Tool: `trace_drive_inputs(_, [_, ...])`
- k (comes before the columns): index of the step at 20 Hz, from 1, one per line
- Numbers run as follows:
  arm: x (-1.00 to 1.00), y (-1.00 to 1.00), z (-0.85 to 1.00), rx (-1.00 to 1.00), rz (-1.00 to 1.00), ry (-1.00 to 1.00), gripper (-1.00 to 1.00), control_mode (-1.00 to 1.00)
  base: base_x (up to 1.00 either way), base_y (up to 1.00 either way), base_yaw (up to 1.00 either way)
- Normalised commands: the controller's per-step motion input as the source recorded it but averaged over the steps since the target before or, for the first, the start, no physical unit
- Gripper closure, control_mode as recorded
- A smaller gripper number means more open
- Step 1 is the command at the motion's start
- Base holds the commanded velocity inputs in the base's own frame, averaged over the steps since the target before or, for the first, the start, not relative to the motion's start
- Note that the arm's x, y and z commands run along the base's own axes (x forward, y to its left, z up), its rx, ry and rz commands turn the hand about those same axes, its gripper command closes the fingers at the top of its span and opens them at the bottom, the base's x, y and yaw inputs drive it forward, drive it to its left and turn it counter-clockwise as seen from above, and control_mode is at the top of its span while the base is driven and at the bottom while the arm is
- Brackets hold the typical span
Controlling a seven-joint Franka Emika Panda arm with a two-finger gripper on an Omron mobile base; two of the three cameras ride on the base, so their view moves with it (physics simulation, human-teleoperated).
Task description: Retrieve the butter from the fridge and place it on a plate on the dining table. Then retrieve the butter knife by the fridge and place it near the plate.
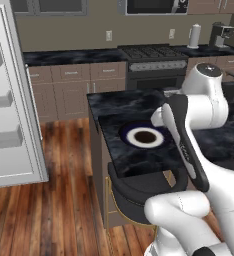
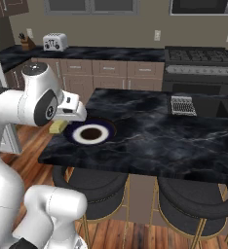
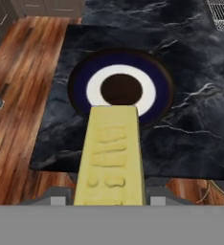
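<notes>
The butter (image 3: 111,158), a pale yellow stick, is held between my fingertips and points away from the hand toward the plate (image 3: 80,81). My gripper (image 3: 109,198) is shut on it. The plate has a navy rim, a white ring and a dark brown centre, and it lies near the corner of the black marble dining table (image 3: 190,119). From the right base view the gripper (image 2: 63,121) hangs just left of the plate (image 2: 77,132), with the butter (image 2: 57,127) over the table's edge. The fridge door (image 1: 9,100) stands open at the left. The butter knife is out of view.
Round dark stools (image 2: 91,187) stand under the dining table (image 2: 160,131) on the near side. A grey ribbed rack (image 2: 183,104) lies further along the tabletop. The stove (image 1: 154,60) and black counters run along the back wall. Wood floor separates the table from the fridge.
</notes>
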Motion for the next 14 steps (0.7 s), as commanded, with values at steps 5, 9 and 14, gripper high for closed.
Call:
trace_drive_inputs(5, [0.71, 0.00, -0.26, 0.00, 0.00, -0.09, 1.00, -1.00, 0.00, 0.00, 0.00])
trace_drive_inputs(9, [0.51, 0.00, -0.21, 0.00, 0.00, -0.01, 1.00, -1.00, 0.00, 0.00, 0.00])
trace_drive_inputs(14, [0.47, 0.00, -0.12, 0.00, 0.00, 0.03, 1.00, -1.00, 0.00, 0.00, 0.00])
